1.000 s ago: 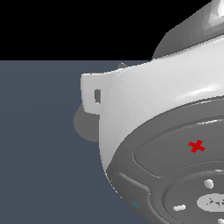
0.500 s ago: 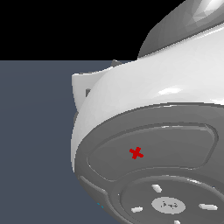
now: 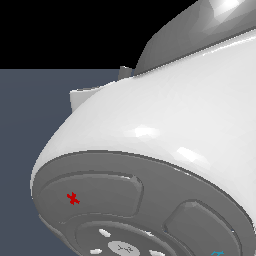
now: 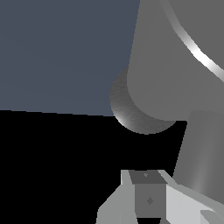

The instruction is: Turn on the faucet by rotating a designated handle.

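Faucet [image 4: 175, 65] grey, close ahead, gripper [image 4: 148, 201] beside it, opening unclear

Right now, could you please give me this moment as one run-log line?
arm: white link fills exterior view | faucet: close in wrist view | gripper: state unclear | handle contact: not visible

My white arm shell [image 3: 170, 130] has swung further toward the exterior view's left and now fills most of that picture, covering more of the blue-grey floor [image 3: 30, 115]. The grey end cap [image 3: 100, 200] with its red cross mark [image 3: 73, 198] has slid left and lower; the cross was at the right a second ago. The small grey rounded shape that showed to the left of my shell a second ago is now hidden.
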